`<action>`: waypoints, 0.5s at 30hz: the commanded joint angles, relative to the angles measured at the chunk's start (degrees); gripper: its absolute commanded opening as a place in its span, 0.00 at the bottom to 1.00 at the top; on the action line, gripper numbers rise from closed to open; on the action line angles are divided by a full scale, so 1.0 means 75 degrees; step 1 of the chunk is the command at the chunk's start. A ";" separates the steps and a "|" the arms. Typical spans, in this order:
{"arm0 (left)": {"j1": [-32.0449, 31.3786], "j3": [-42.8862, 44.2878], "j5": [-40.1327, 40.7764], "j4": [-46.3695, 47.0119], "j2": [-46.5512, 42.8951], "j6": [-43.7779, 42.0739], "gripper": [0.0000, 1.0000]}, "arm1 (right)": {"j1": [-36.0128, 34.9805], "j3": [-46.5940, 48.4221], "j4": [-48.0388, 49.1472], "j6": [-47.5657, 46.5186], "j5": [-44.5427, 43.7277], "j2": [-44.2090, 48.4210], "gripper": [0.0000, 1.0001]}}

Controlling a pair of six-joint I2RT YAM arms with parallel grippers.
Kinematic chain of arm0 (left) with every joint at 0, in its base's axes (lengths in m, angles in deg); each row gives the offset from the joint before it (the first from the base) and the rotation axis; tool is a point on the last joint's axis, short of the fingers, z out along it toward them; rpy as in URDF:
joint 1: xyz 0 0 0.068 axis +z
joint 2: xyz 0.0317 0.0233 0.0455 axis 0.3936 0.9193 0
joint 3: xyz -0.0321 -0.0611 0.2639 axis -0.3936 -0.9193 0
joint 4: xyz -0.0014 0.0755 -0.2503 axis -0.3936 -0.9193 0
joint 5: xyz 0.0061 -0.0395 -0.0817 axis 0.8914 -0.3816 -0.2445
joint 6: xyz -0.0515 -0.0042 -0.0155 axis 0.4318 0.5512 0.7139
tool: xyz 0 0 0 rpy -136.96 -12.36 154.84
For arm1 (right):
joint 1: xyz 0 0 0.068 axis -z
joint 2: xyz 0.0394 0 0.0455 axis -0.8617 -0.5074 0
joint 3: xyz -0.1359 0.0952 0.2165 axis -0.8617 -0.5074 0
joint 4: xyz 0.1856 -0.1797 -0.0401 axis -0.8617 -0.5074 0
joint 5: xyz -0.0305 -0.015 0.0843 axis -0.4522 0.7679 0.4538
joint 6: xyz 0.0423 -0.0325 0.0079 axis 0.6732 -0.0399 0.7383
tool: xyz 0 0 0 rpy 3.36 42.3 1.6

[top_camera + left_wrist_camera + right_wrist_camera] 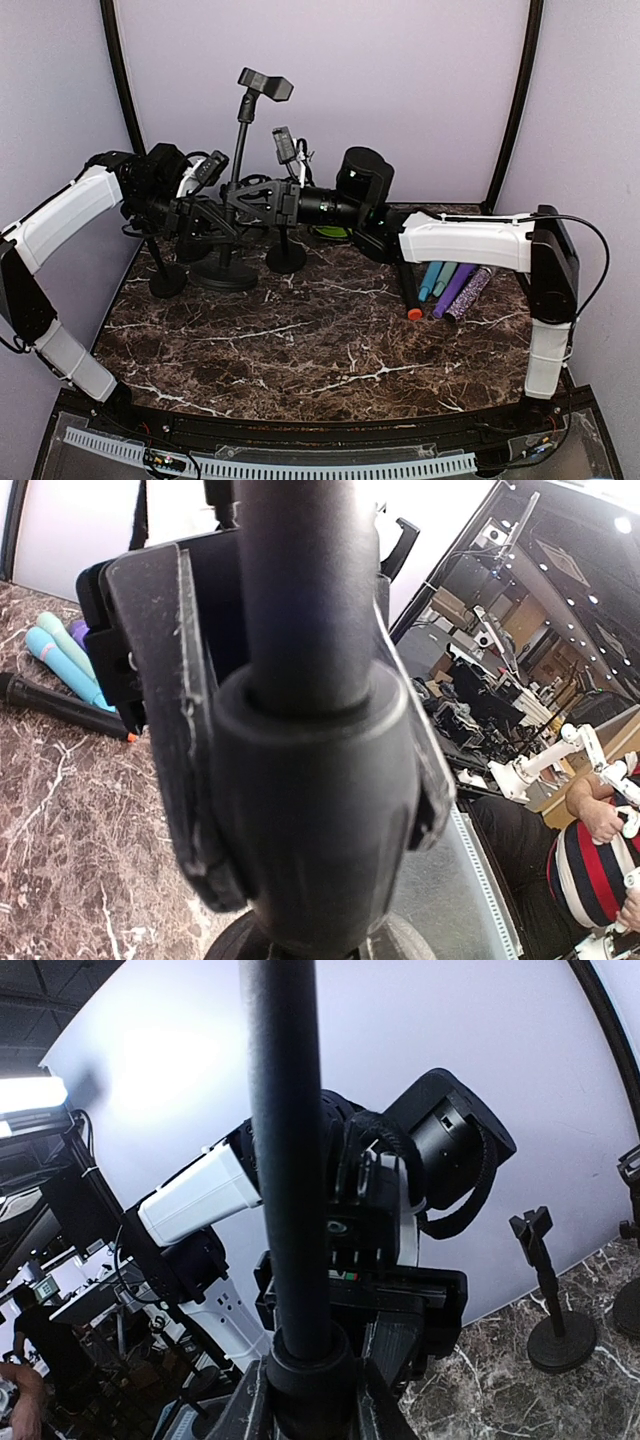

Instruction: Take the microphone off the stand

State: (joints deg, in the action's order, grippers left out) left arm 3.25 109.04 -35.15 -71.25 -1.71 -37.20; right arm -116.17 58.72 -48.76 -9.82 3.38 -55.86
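table point(300, 345) dark brown marble, white veins | stand point(241, 135) black | black microphone point(408, 285) orange tip | blue microphones point(435, 277) | purple microphone point(466, 290) glittery | arms point(470, 243) white, black | wall point(400, 80) lilac

Top view above table point(330, 350), both wrist views close on stand pole point(300, 580)

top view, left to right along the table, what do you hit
small stand base → tall stand base → middle stand base → black microphone → blue tubes → purple tubes
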 commanded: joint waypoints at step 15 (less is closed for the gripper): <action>0.0120 -0.0654 0.2462 0.2725 -0.0459 0.1486 0.00 | -0.0541 0.0416 -0.3877 -0.1638 -0.5598 0.0649 0.72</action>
State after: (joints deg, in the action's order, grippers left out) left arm 4.06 104.26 -16.94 -55.69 -1.76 -27.72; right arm -117.77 60.69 -73.61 -18.28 -28.20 -53.28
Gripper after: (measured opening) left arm 0.161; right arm 0.724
